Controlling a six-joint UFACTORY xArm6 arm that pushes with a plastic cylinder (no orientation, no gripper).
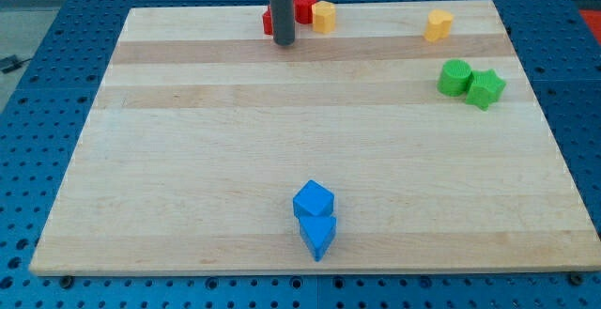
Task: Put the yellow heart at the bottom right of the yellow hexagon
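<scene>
Two yellow blocks lie near the board's top edge. One yellow block (323,16), which looks like the hexagon, sits at top centre and touches a red block (303,7). The other yellow block (438,24), which looks like the heart, lies alone toward the top right. The dark rod comes down at top centre, and my tip (283,42) rests on the board just left of and below the first yellow block. A second red block (268,21) is partly hidden behind the rod.
A green rounded block (454,78) and a green star (486,88) touch each other at the right. A blue cube (313,199) and a blue pointed block (318,236) sit together at bottom centre. The wooden board (188,159) lies on a blue perforated table.
</scene>
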